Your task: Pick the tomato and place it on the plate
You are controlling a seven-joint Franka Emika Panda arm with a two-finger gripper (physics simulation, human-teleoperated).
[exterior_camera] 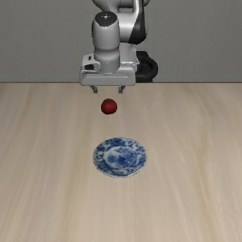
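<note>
A small red tomato (110, 107) rests on the wooden table (38, 170), a little behind the plate. The round plate (120, 157), white with a blue pattern, lies flat on the table near the middle of the exterior view. My gripper (110, 87) hangs just above the tomato in the picture. Its two dark fingertips (95, 88) are spread wide and nothing is between them. The tomato sits below the fingertips, roughly centred under the gap, and is not touching them.
The light wooden tabletop runs across the whole width of the view, with a grey wall behind it. The robot's white arm and base (118, 33) rise at the far edge.
</note>
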